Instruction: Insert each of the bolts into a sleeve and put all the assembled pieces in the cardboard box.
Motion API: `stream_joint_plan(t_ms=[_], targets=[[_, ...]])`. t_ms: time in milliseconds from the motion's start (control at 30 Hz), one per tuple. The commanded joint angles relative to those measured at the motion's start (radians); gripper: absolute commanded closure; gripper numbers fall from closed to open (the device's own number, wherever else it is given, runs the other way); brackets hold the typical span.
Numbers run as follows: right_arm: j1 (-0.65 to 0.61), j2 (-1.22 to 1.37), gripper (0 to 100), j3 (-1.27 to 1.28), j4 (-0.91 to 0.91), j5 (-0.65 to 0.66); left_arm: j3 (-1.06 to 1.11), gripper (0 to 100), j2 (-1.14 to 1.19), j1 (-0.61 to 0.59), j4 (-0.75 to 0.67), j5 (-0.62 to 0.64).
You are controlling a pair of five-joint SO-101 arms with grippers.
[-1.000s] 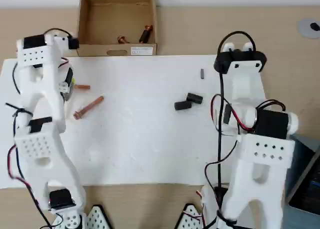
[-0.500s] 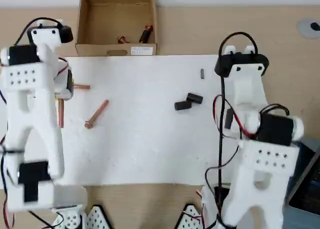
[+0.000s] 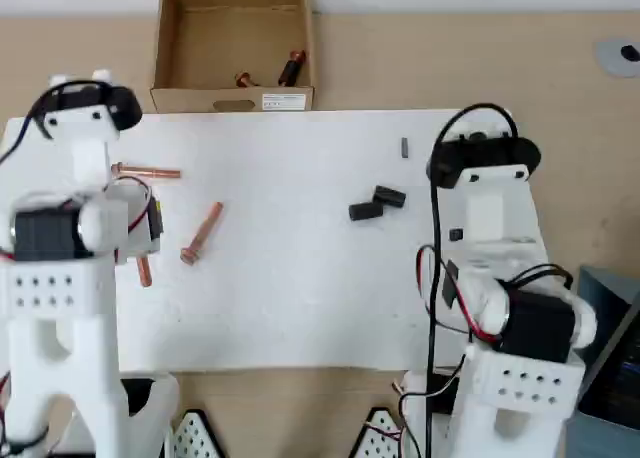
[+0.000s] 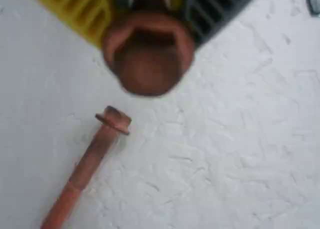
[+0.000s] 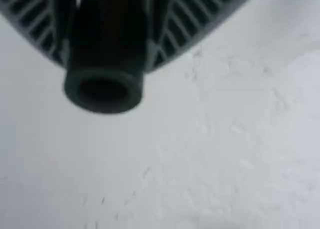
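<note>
Cardboard box (image 3: 235,100) sits at 12 o'clock off the white mat (image 3: 300,298) on the table (image 3: 400,58), its open side up so you can drop finished pieces in; two assembled pieces (image 3: 290,68) lie inside. Your left jaws are clamped on a copper bolt (image 4: 148,59), and your right jaws grip a black sleeve (image 5: 102,84) with its bore facing out, likely ready for mating. Loose bolts (image 3: 203,232) wait at 9 o'clock and spare sleeves (image 3: 390,196) near 3 o'clock. The bolts have flanged heads; the sleeves are short dark tubes.
</note>
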Motion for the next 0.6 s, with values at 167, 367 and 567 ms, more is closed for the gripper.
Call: stream_joint_plan(t_ms=[167, 367, 567], targets=[[-0.061, -0.216, 98.9, 0.283, -0.278, -0.002, 0.339, 99, -0.315, 0.012, -0.276, 0.187], [-0.242, -0.367, 98.9, 0.461, -0.397, -0.003, 0.534, 99, -0.51, 0.014, -0.387, 0.256], [-0.363, -0.467, 98.9, 0.582, -0.505, -0.083, 0.644, 100, -0.677, 0.087, -0.407, 0.354]])
